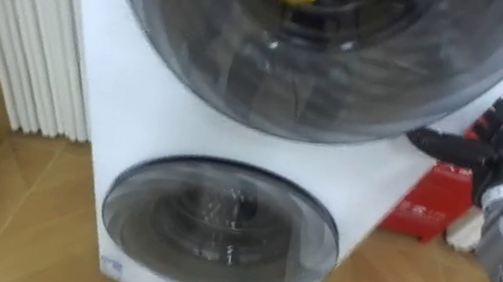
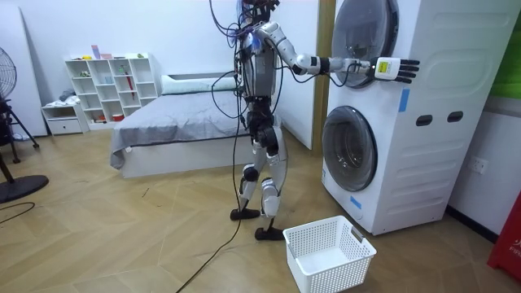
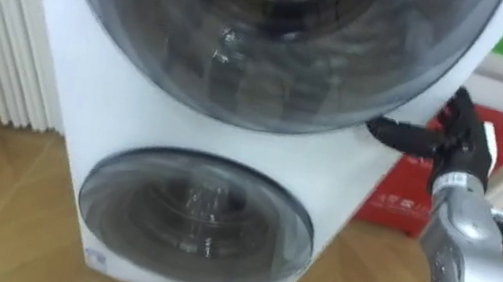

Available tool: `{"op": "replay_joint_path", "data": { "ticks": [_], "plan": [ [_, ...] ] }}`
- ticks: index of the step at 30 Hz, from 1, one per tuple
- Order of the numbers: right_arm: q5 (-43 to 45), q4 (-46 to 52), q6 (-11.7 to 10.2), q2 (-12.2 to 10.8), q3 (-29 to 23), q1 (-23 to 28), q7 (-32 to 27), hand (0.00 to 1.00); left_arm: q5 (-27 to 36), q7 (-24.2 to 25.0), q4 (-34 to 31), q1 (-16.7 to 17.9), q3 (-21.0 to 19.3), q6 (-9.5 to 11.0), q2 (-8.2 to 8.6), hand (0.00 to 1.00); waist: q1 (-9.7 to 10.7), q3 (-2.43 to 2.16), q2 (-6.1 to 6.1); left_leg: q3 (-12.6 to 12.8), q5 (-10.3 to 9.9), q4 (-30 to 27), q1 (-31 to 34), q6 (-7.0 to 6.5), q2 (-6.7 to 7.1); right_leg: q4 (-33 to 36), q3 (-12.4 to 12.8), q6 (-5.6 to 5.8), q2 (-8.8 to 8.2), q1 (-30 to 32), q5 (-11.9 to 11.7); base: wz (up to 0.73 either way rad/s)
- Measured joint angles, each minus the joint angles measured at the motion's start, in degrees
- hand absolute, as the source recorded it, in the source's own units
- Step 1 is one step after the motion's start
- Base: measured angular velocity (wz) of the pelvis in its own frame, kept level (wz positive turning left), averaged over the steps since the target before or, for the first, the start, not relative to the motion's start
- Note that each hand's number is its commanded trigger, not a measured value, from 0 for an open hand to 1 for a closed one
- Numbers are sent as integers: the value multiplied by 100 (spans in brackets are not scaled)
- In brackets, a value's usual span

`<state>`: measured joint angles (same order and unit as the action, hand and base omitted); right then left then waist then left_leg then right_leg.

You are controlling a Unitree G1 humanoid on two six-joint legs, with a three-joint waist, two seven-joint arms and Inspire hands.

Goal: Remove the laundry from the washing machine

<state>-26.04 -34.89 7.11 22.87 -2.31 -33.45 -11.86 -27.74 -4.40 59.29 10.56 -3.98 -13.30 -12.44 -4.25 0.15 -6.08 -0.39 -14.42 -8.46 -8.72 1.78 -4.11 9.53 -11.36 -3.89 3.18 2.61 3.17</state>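
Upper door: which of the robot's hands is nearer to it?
Right. The right hand reaches the right rim of the upper door; the left hand is away from it.

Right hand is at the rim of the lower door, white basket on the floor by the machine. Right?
No: the right hand is at the rim of the upper door, as the left eye view shows. The white basket is on the floor by the machine.
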Motion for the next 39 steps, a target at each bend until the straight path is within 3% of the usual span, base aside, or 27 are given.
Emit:
{"op": "replay_joint_path", "data": {
  "ticks": [2, 8, 12, 17, 25, 34, 39],
  "plan": [
    [34, 5, 9, 0, -2, -10, -34, 0, -4, 5, 9, 12, -16, -20, 1, 0, -15, -3, 4, 14, 0, 0, 1, 0, 10, 4, 7, 0, -10, 0, 0, -2],
    [182, 378, 298, -4, 131, -11, -134, 0, -49, 9, -189, 22, -26, -61, 18, 0, -69, -19, 56, 38, 1, -24, 64, -2, 11, 13, 27, -30, -4, 52, 22, 0],
    [306, 633, 474, -4, 183, 7, -193, 0, -44, 7, -196, 3, -16, -60, 26, 0, -59, -64, 130, 39, 11, -56, 108, -19, 16, 51, 21, -83, -6, 90, 63, 2],
    [590, 824, 532, -3, 345, 57, -300, 0, -34, -3, -186, 43, -4, -50, 26, 0, -71, -73, 141, 58, 12, -103, 100, -18, 3, 239, 36, -139, -4, 159, 121, 0],
    [794, 1962, 548, -4, 374, 815, -301, 0, 10, 0, -173, 105, 88, -39, 40, 0, -65, -75, 135, 195, 13, -102, 19, -15, -9, 325, 73, -178, -4, 160, 145, -7],
    [988, 2728, 548, -29, 342, 1288, -241, 0, 18, -11, -140, 147, 76, -16, 89, 0, -45, -70, 187, 495, 13, -93, -19, -15, -22, 312, 213, -177, 40, 174, 137, -8],
    [1222, 3288, 548, -28, 338, 1626, -234, 0, 132, -49, -121, 161, 80, -10, 88, 0, -11, -73, 212, 500, 13, -93, -3, -15, -27, 307, 274, -177, 65, 199, 138, -4]
  ]
}}
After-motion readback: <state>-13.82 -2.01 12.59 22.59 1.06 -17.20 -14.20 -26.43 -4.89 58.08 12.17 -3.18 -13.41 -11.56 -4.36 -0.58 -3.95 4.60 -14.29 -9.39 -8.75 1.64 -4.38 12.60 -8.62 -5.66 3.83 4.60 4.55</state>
